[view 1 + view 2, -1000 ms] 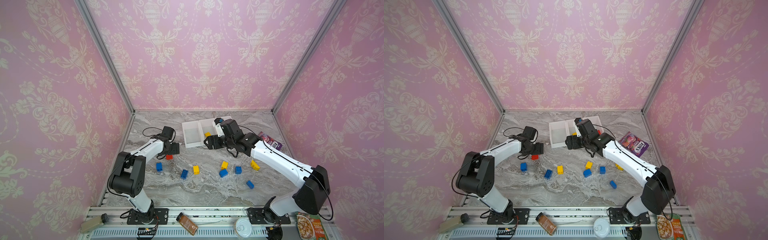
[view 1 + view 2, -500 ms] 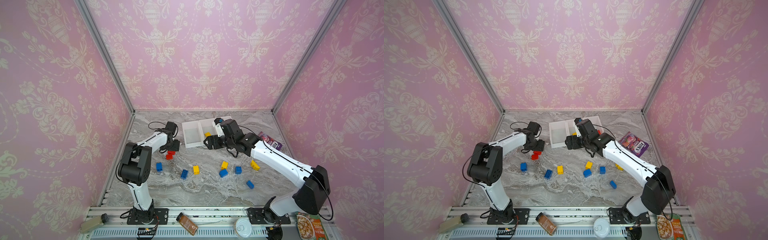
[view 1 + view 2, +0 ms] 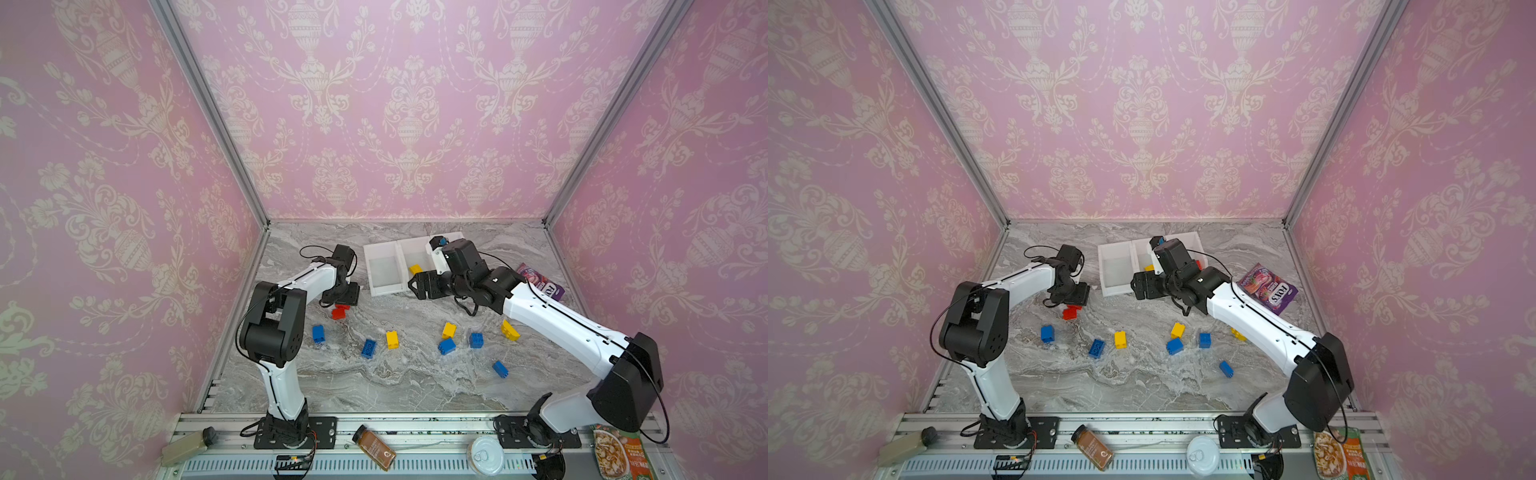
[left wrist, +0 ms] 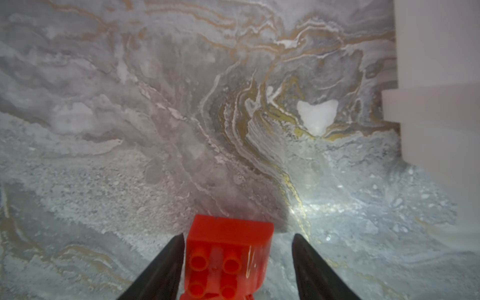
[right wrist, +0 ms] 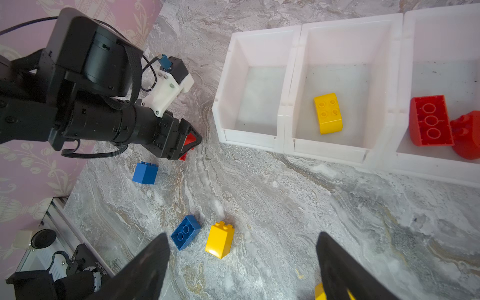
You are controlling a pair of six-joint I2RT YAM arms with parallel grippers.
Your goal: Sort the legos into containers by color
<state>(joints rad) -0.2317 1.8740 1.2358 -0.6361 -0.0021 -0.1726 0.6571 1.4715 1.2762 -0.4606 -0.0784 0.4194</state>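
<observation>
A red lego (image 4: 228,257) lies on the marble between the fingers of my left gripper (image 4: 237,235). One finger touches its side and the other stands a little off it. Both top views show this gripper (image 3: 341,303) low over the red lego (image 3: 340,311), left of the containers (image 3: 388,291). My right gripper (image 5: 242,235) hangs open and empty above the table in front of the containers (image 5: 285,111). The left bin is empty, the middle one holds a yellow lego (image 5: 328,113), and the right one holds red legos (image 5: 431,120). Loose blue legos (image 3: 368,348) and yellow legos (image 3: 392,339) are scattered across the table.
A purple candy bag (image 3: 540,282) lies right of the right arm. On the front rail sit a spice jar (image 3: 374,446), a white-lidded can (image 3: 485,455) and a food packet (image 3: 619,457). Pink walls close three sides. A blue lego (image 5: 145,172) rests close to the left gripper.
My left arm has swung its elbow inward and settled the gripper over the red lego. Its jaws have narrowed around the lego. The right arm has not moved.
</observation>
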